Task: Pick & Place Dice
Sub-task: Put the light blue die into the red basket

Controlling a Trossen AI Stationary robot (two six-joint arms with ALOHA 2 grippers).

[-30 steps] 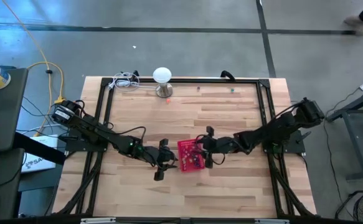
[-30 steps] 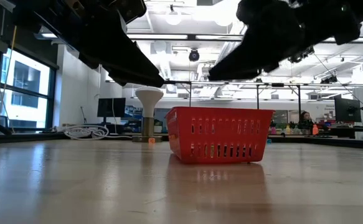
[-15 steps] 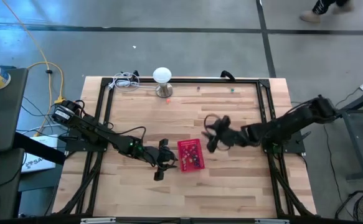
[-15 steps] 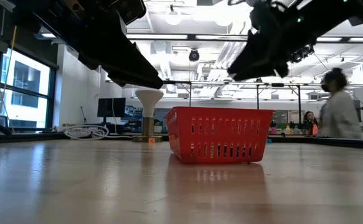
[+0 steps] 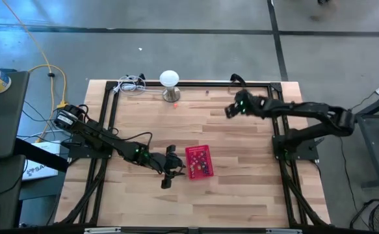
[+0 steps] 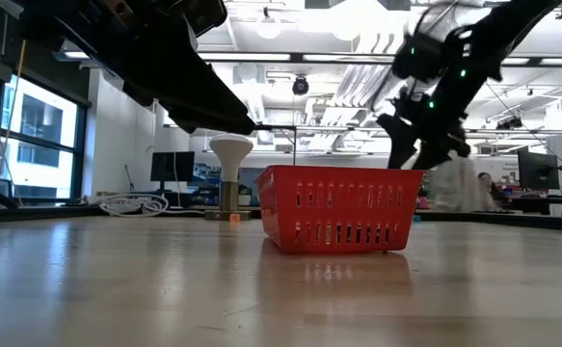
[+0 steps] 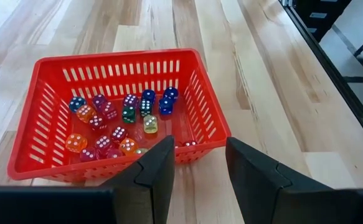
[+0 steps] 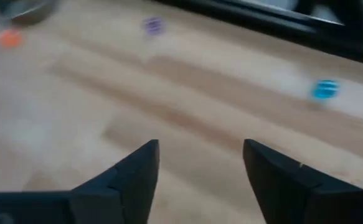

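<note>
The red basket (image 5: pixel 199 161) stands on the wooden table a little in front of the middle. Several dice (image 7: pixel 116 121) in mixed colours lie on its bottom. My left gripper (image 7: pixel 197 171) is open just left of the basket (image 7: pixel 197 93), its fingers short of the basket's wall with nothing between them. My right gripper (image 5: pixel 230 110) hangs open and empty above the far right of the table. Its wrist view shows loose dice on the wood ahead: an orange die (image 8: pixel 9 38), a purple die (image 8: pixel 152 25) and a blue die (image 8: pixel 325 89).
A white dome-topped lamp (image 5: pixel 169 80) and a coil of white cable (image 5: pixel 130 84) stand at the far edge. A black frame rail (image 5: pixel 196 84) runs around the tabletop. Wood with a few loose dice on it lies between the basket and the far edge.
My right gripper has left the basket's right side and swung toward the table's far right corner, rolling as it went. It now hangs over the wood near the loose dice. The basket and my left gripper have kept still.
</note>
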